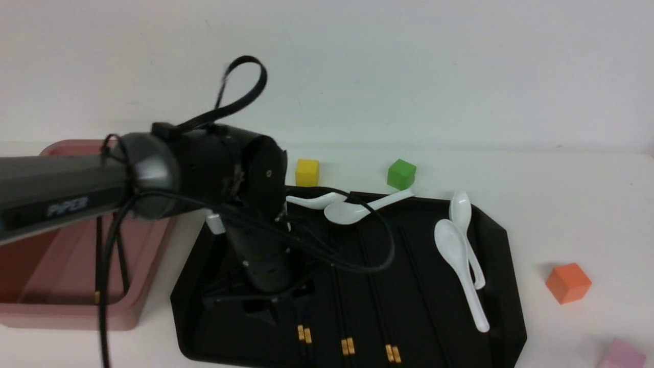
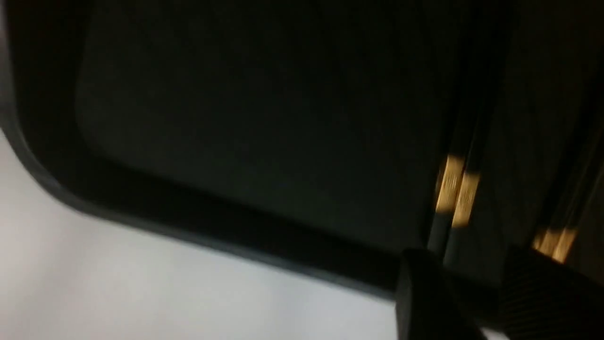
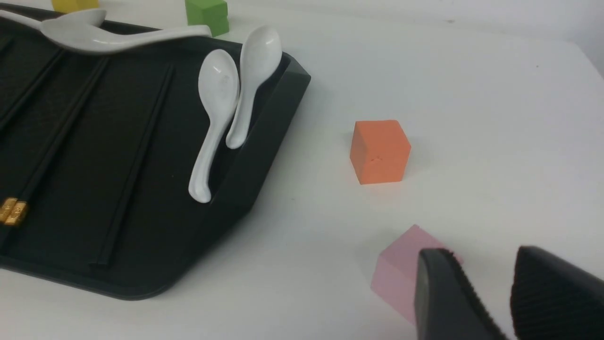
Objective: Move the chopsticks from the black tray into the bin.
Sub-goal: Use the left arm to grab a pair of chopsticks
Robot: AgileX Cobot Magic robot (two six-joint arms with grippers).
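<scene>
The black tray (image 1: pixel 503 286) lies in the middle of the table. Three pairs of chopsticks show gold bands near its front rim (image 1: pixel 304 335) (image 1: pixel 348 346) (image 1: pixel 392 353). More black sticks (image 1: pixel 421 286) lie to their right. The pink bin (image 1: pixel 127 312) stands to the left with a pair of chopsticks (image 1: pixel 97 255) inside. My left gripper (image 1: pixel 263 306) points down over the tray's left part. In the blurred left wrist view it (image 2: pixel 476 288) is open, its jaws apart at the thick end of the leftmost pair (image 2: pixel 455 191). My right gripper (image 3: pixel 486 293) is open and empty over the table.
Several white spoons (image 1: pixel 462 271) (image 1: pixel 352 207) lie in the tray's right and back parts. A yellow cube (image 1: pixel 307 172) and a green cube (image 1: pixel 401 174) sit behind the tray. An orange cube (image 3: pixel 380 151) and a pink cube (image 3: pixel 401 274) sit to its right, beside my right gripper.
</scene>
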